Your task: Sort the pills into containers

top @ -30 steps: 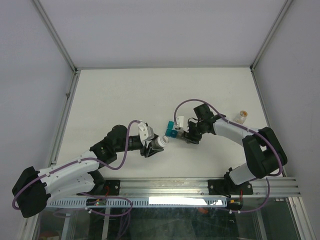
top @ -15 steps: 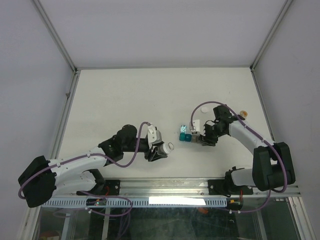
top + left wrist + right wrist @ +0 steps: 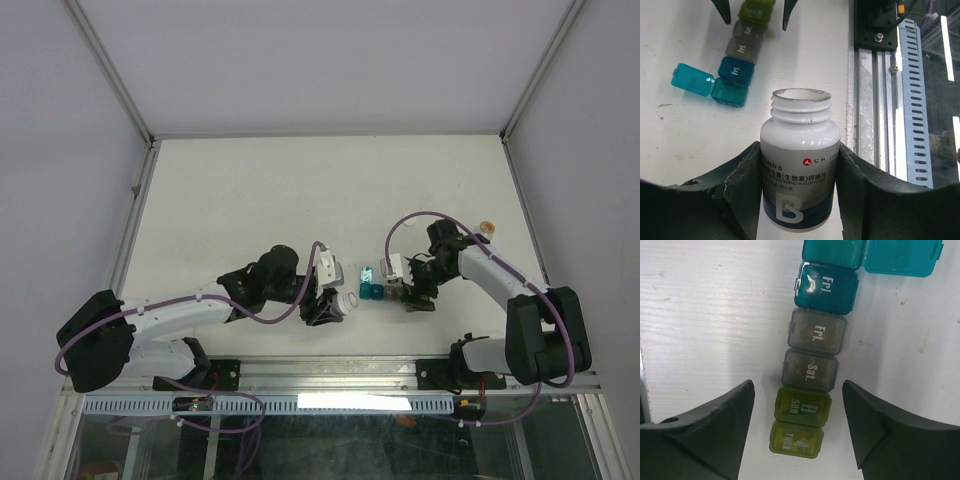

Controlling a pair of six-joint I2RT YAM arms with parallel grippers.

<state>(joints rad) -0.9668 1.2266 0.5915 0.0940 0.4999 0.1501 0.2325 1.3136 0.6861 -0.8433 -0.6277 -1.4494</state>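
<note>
The containers [image 3: 810, 370] are a strip of several joined compartments, teal, blue, grey and yellow-green, lying on the white table. The teal end compartment [image 3: 730, 91] has its lid [image 3: 692, 79] flipped open; the others are closed. My right gripper [image 3: 797, 390] is open, with a finger on each side of the yellow-green end, not touching it. My left gripper [image 3: 799, 147] is shut on an uncapped white vitamin B bottle [image 3: 800, 130], whose mouth points toward the teal end of the strip. No loose pills show. In the top view the bottle [image 3: 346, 300] lies just left of the strip [image 3: 374, 291].
A small round orange-and-white object [image 3: 487, 227] lies on the table at the far right, behind the right arm. A metal rail with slots [image 3: 905, 100] runs along the table's near edge. Frame posts stand at the table's back corners.
</note>
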